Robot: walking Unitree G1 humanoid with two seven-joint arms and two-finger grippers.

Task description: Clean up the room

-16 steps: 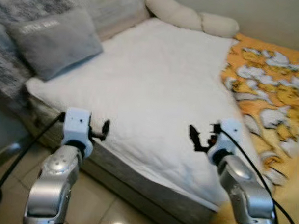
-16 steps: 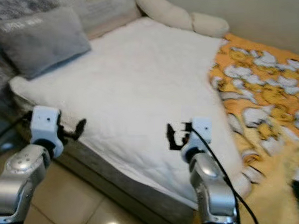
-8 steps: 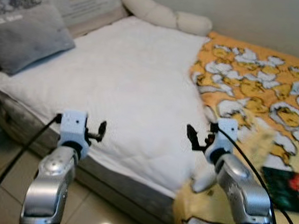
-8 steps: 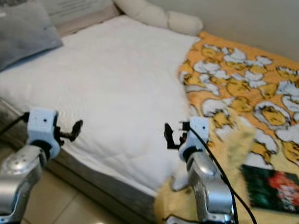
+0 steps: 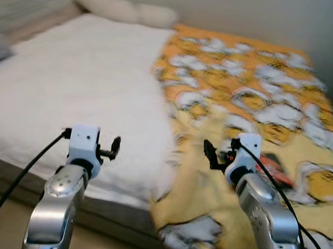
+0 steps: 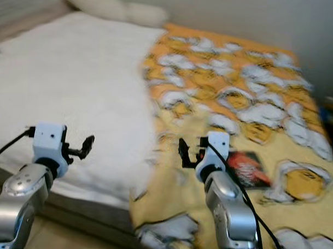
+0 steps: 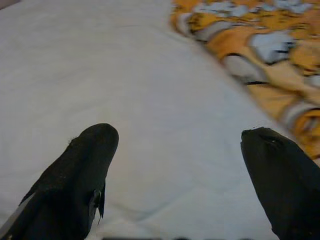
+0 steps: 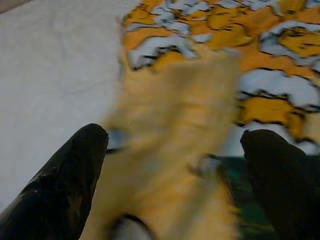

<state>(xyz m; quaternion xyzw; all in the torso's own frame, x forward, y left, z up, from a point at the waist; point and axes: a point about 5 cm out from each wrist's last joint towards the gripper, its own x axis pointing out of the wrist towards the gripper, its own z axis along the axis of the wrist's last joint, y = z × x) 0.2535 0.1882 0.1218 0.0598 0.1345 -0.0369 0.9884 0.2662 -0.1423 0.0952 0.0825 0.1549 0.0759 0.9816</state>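
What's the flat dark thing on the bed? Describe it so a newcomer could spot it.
On the bed, find the orange and white patterned blanket beside the white cover. Just past the right pincer lies a flat dark book-like item, the only dark red-and-black rectangle there.

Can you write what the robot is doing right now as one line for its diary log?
left pincer: open, over white cover | right pincer: open, over orange patterned blanket | book: lying on blanket | holding: nothing
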